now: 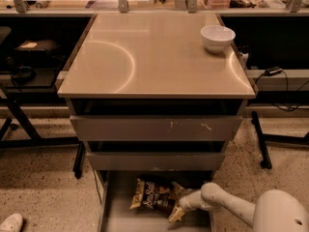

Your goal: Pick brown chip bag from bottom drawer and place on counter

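Observation:
The brown chip bag point(152, 200) lies flat on the floor of the pulled-out bottom drawer point(123, 220), with its white script lettering facing up. My gripper point(176, 203) reaches in from the right on the white arm point(227, 206). It is open at the bag's right end, with one yellowish fingertip point(175, 216) in front of that end and the other behind it. The bag rests on the drawer floor. The beige counter point(145, 57) sits on top of the cabinet.
A white bowl point(217, 36) stands at the counter's back right corner. Two grey-fronted drawers point(154, 128) above are partly pulled out and overhang the bottom drawer. Dark side shelves with cables flank the cabinet. A white shoe point(9, 222) is at the lower left.

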You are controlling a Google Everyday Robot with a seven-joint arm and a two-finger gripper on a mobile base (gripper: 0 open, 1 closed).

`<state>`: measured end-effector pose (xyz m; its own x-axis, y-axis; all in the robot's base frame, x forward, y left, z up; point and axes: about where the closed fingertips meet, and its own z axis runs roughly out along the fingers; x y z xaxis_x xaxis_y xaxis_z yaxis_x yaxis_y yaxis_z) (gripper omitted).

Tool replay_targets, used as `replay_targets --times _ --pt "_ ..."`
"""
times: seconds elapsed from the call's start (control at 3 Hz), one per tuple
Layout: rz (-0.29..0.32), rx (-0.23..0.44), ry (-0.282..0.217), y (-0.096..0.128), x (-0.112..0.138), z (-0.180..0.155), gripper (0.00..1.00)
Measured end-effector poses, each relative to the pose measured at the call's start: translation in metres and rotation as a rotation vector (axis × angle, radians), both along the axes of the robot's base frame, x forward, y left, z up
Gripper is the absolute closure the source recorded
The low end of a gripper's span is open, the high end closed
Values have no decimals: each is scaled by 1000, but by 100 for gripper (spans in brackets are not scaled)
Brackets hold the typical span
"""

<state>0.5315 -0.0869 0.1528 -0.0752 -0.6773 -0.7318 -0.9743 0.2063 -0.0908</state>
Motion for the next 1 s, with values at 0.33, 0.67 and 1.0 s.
replay_targets --times 0.33,0.67,1.0 --pt "0 0 0 0 0 0 23" --pt "0 0 0 0 0 0 46" --pt "0 0 0 0 0 0 69"
